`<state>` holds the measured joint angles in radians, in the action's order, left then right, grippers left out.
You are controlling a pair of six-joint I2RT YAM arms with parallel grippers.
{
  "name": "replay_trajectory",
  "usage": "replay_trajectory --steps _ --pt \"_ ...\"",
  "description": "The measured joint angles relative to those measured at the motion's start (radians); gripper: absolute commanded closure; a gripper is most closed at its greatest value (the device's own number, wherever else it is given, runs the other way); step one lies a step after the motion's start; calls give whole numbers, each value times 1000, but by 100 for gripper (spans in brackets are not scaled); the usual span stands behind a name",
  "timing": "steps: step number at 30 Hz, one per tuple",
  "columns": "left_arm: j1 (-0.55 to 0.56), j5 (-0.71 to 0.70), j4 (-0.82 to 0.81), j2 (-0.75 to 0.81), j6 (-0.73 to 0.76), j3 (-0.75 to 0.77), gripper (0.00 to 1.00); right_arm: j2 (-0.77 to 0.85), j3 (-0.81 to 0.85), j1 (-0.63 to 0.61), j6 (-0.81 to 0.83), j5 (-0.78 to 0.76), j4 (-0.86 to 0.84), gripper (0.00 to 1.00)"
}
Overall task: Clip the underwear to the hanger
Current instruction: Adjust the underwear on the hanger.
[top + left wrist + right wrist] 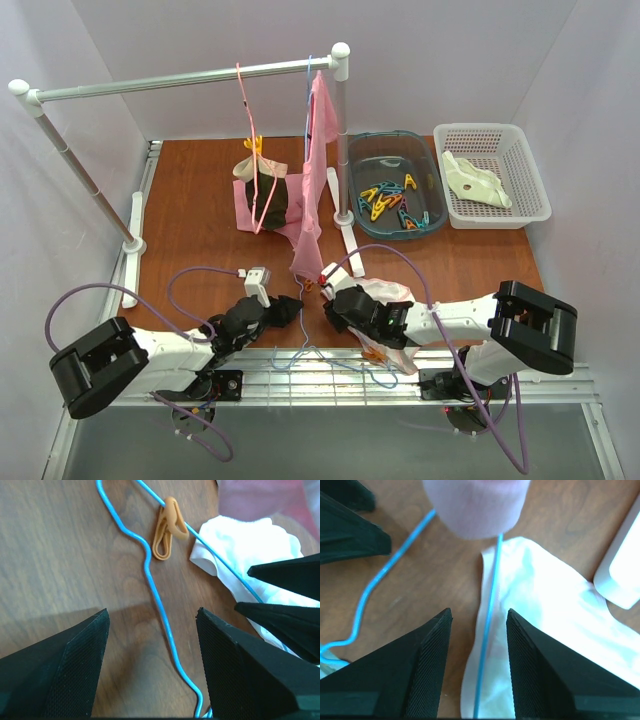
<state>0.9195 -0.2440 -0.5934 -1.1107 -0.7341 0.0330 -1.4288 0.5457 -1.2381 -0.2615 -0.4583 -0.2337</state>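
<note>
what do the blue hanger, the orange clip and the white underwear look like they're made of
Hanger: thin wire, probably metal with a glossy light-blue coating; it holds tight bends. Clip: likely moulded plastic, smooth matte orange. Underwear: thin soft fabric, white here, lying creased and limp.

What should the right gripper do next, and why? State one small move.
Probably close the right gripper: the hanger wire runs between its open fingers, lying over the underwear edge, so pinching would likely catch both together.
</note>
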Motion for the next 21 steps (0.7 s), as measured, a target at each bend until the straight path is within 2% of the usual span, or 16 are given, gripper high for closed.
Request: replay_trajectory --steps 4,7,8,14,21 --pt "11 2 -19 -31 0 15 37 -9 -11 1 -20 -16 15 73" --pt "12 2 -29 -42 0 24 37 -35 -12 1 -34 -19 32 97" --pt "12 2 -29 -45 0 27 37 -43 -12 1 -47 -20 39 99" --pt "12 2 -46 -66 0 33 39 -52 23 1 -130 -41 138 99" --pt "12 0 -66 -89 2 47 39 -52 102 -4 -320 -60 319 99"
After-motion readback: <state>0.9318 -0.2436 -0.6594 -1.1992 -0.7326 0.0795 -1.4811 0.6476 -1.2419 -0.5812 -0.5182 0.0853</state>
